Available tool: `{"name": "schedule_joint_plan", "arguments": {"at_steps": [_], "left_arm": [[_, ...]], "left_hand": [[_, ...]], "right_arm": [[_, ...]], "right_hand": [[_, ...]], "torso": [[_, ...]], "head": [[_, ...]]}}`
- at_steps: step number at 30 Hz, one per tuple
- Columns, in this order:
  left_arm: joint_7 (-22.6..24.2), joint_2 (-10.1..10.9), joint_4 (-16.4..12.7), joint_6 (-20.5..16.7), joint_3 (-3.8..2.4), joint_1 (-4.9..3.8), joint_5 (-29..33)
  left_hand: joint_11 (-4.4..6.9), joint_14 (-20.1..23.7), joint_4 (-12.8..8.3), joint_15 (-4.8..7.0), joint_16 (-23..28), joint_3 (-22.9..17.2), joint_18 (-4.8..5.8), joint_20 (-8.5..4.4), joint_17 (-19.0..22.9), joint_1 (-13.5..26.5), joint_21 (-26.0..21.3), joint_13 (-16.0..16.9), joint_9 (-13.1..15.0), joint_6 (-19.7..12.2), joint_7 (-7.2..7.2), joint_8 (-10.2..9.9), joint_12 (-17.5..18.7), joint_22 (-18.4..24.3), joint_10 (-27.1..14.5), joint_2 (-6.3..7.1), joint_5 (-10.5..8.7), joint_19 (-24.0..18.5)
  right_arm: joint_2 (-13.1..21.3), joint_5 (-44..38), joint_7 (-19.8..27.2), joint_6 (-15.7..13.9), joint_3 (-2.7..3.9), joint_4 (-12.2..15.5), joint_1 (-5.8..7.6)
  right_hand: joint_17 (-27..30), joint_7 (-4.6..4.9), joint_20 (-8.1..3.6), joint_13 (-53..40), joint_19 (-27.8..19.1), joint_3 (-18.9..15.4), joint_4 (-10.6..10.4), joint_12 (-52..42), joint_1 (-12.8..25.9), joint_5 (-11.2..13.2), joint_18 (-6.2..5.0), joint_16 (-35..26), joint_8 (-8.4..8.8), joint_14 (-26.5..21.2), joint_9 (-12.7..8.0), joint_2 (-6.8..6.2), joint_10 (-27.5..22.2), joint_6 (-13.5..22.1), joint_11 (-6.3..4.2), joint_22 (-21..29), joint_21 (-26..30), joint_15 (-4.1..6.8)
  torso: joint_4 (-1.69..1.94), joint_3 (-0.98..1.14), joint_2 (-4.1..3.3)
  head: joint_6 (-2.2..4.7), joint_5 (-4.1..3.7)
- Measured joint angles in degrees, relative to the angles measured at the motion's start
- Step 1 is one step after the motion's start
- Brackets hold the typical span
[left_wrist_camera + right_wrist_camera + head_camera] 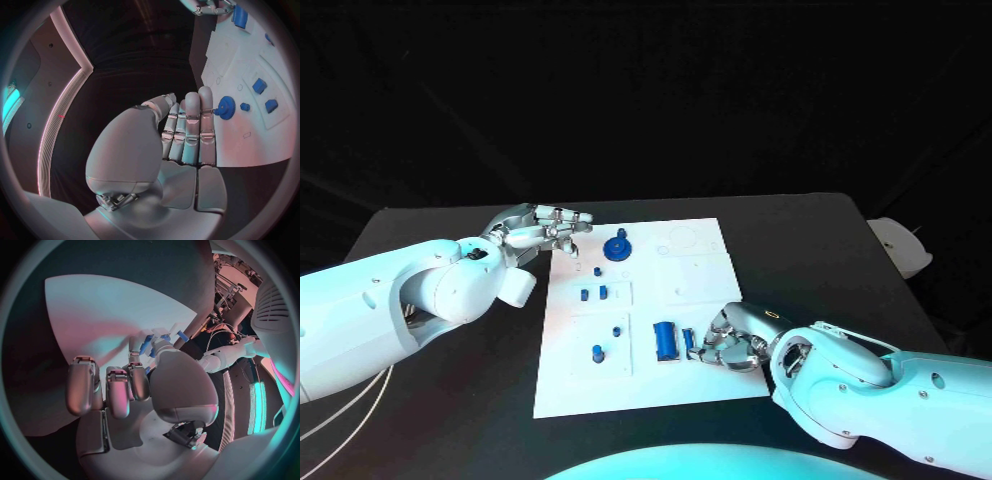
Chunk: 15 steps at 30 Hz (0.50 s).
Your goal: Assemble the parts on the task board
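The left hand [548,226] is held open at the task board's [574,395] far-left edge, fingers straight, nothing gripped; the blue gear [619,246] sits just beside its fingertips. The right hand [733,340] is curled down by a slim blue part [689,343] on the board; whether it is gripped cannot be told.

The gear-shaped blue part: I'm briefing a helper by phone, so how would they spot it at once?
Start at the white task board in the middle of the black table. Look at its far edge, just beside the fingertips of the left hand. The gear-shaped blue part is round and toothed; the other blue pieces are small blocks or bars.
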State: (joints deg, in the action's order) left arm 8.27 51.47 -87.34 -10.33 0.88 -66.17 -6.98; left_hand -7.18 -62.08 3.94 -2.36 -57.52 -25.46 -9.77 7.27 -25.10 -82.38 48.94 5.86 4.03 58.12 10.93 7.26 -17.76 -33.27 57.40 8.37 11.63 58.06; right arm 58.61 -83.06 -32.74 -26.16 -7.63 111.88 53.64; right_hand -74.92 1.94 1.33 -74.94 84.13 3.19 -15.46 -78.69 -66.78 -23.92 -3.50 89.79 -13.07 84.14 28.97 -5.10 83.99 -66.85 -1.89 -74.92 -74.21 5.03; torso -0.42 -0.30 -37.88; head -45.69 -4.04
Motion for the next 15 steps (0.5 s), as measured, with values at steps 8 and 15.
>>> {"name": "schedule_joint_plan", "arguments": {"at_steps": [8,15], "left_arm": [[0.0,0.0,0.0,0.0,0.00,0.00,0.0],[0.0,-0.1,0.0,0.1,0.00,0.00,0.0]], "left_hand": [[0.00,0.0,0.0,0.00,0.0,0.0,0.00,0.00,0.0,0.0,0.0,0.0,0.0,0.0,0.00,0.0,0.0,0.0,0.0,0.00,0.00,0.0],[0.00,0.0,0.0,0.00,0.0,0.0,0.01,0.00,0.0,0.0,0.0,0.0,0.0,0.0,0.00,0.0,0.0,0.0,0.0,0.00,0.00,0.0]], "right_arm": [[-0.9,0.0,0.0,-0.2,0.06,-0.9,0.05],[-1.5,0.0,0.1,-0.4,0.10,-1.4,0.09]], "right_hand": [[0.0,-0.01,0.00,0.0,0.0,-0.5,0.2,0.0,-1.0,1.4,0.00,0.0,-0.01,-0.2,0.2,0.39,0.0,0.0,0.00,0.0,0.0,0.21],[0.0,-0.09,0.00,0.0,0.0,-0.9,0.5,0.0,-1.4,1.8,0.01,0.0,-0.03,-0.2,0.5,0.59,0.0,-0.1,0.00,0.0,0.0,0.21]], "torso": [[-0.01,-0.01,0.01],[0.00,-0.01,0.01]], "head": [[0.04,-0.03],[0.07,-0.15]]}}
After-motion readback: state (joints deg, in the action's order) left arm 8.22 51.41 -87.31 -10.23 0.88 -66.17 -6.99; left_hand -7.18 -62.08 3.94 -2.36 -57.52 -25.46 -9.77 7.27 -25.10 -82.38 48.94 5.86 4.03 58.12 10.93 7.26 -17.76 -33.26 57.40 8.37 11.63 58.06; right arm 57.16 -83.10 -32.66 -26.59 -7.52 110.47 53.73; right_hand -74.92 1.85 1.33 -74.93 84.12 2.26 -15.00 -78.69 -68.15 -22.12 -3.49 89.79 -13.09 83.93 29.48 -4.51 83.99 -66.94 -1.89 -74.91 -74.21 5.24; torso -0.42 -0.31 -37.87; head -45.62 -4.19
